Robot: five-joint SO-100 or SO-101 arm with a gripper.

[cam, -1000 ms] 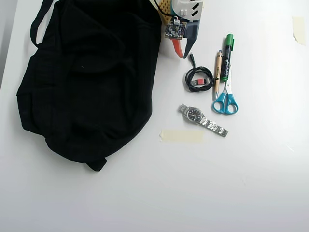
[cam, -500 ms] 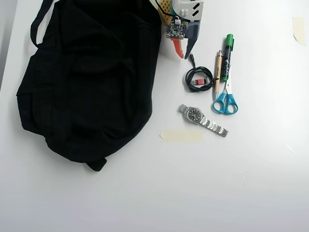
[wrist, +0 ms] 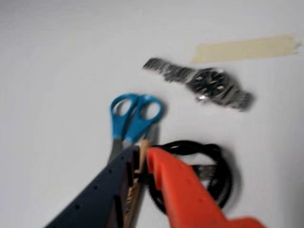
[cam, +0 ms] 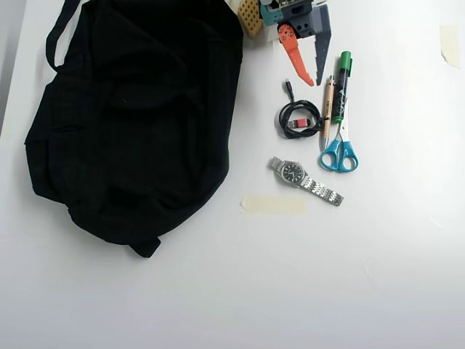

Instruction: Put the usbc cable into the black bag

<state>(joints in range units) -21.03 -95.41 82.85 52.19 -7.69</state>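
USB-C cable (cam: 298, 118), one black coil with a loose end, lay untouched just below the gripper (cam: 308, 73) near the worktop's top edge in the overhead view. The gripper hung above it, orange and dark fingers nearly closed, holding nothing. To the coil's right, packed close: one pen (cam: 328, 109), one green marker (cam: 341, 83), one pair of blue scissors (cam: 338, 155). One steel watch (cam: 304, 179) sat below, then one strip of tape (cam: 274, 204). One black bag (cam: 138, 109) filled the top-left corner, well apart from the cable across bare white. The whole bottom stretch was open; a second tape piece (cam: 450, 44) clung near the right edge.
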